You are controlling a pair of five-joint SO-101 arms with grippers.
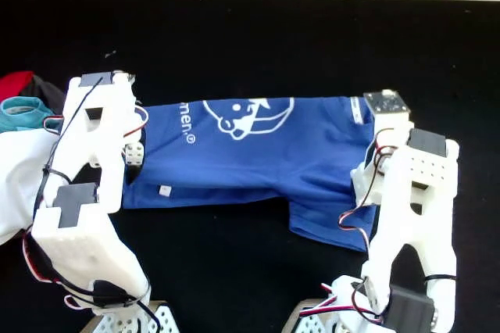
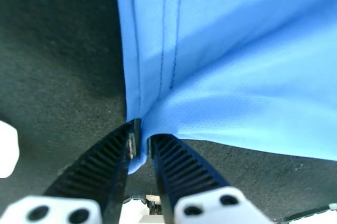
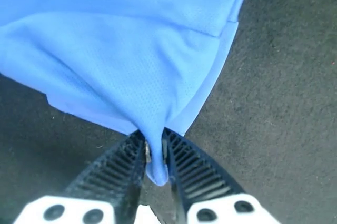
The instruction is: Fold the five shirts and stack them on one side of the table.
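- blue shirt (image 1: 258,153), high view: near-side left corner lies under the left arm (image 1: 86,161), right end under the right arm (image 1: 414,192).
- white print (image 1: 246,118) on it runs over the far fold; the rest is hidden.
- small white speck (image 1: 165,190) on the cloth: too small to tell.
- white garment (image 1: 19,177), teal garment (image 1: 23,112), red garment (image 1: 16,83): cut by the picture's edge.
- left hand (image 2: 141,132), right hand (image 3: 154,142): pinched cloth buried between the fingers; shirt runs off both wrist views.

Overhead plus 2 close-ups, shared blue shirt (image 1: 258,162)
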